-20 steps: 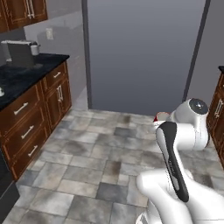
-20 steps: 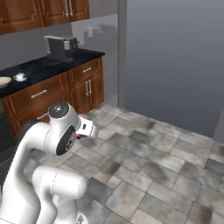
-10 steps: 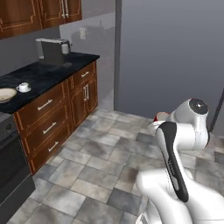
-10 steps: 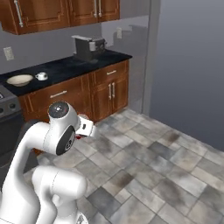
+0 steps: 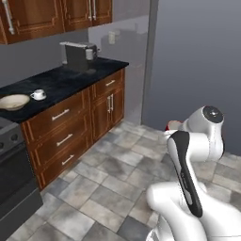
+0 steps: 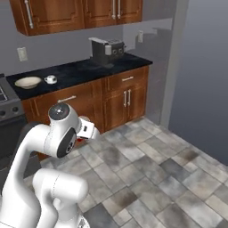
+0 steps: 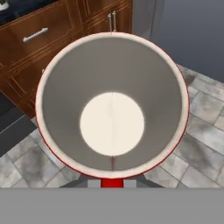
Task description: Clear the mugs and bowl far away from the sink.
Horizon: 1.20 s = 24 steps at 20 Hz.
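The gripper (image 7: 112,183) is pinching the red mug (image 7: 112,105) by its handle, jaws nearly pressed together, and the hand view is looking straight down into the mug's pale inside. In the left base view a sliver of that red mug is peeking out behind the arm's wrist. Over the last second the whole scene has been sliding across both base views, so the base is driving or turning, not the things. The dark counter (image 5: 70,82) is now coming into fuller sight, with the bowl (image 5: 13,101) and the white mug (image 5: 38,95) sitting just beside each other near its stove end. I judge that the robot is carrying the red mug toward this counter to set it down by them
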Motion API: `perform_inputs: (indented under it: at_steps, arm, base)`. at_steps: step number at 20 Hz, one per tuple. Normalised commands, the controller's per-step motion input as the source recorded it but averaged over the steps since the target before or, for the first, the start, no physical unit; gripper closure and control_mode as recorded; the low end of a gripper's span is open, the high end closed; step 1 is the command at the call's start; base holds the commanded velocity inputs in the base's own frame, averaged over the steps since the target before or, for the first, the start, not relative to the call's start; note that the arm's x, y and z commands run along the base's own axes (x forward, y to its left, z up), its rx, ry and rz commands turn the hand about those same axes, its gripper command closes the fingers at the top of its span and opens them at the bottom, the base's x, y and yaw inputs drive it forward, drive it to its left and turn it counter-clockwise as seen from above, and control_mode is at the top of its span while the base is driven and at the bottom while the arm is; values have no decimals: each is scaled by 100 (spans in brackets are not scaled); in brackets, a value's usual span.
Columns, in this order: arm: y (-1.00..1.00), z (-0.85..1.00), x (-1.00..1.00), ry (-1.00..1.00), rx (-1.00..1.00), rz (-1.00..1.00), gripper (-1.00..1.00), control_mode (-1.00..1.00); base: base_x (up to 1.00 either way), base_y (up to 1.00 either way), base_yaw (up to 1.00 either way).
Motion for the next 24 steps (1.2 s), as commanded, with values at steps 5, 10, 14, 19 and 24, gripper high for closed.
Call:
perform_inputs:
  at_steps: [5,10,14,19,24]
  arm:
    - [0,0,0,0,0,0,100,100]
    - [0,0,0,0,0,0,100,100]
    - [0,0,0,0,0,0,100,100]
    - [0,0,0,0,0,0,100,100]
    - [0,0,0,0,0,0,100,100]
  base:
    - [37,-52,30]
    - [45,-41,36]
    - [46,-28,42]
    - [40,-21,46]
    - [40,-26,47]
